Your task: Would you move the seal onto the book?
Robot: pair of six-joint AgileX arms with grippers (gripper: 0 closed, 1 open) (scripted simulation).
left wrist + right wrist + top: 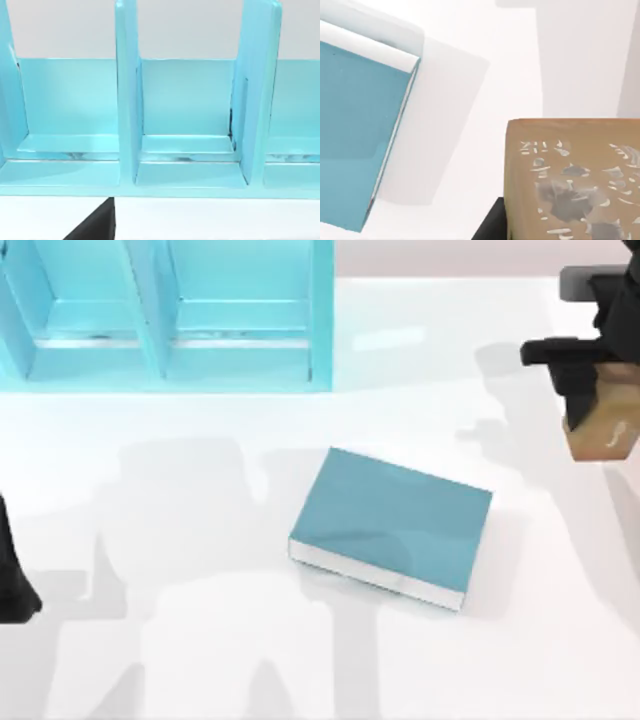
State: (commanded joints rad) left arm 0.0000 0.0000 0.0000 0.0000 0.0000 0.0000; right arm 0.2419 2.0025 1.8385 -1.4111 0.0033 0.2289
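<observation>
The seal (601, 428), a small tan-brown block with a whitish mark, is at the far right of the table, held between the black fingers of my right gripper (588, 400). In the right wrist view the seal (570, 180) looms close, its top face carrying pale speckled marks. The book (395, 525), teal-blue with white page edges, lies flat and slightly turned in the middle of the table, well to the left of the seal. One end of the book (360, 125) appears beside the seal. My left arm (12, 580) is parked at the table's left edge.
A light-cyan shelf unit (170, 310) with open compartments stands along the back left. Up close, its dividers (127, 95) rise from the white tabletop. Bare white table (200, 660) surrounds the book.
</observation>
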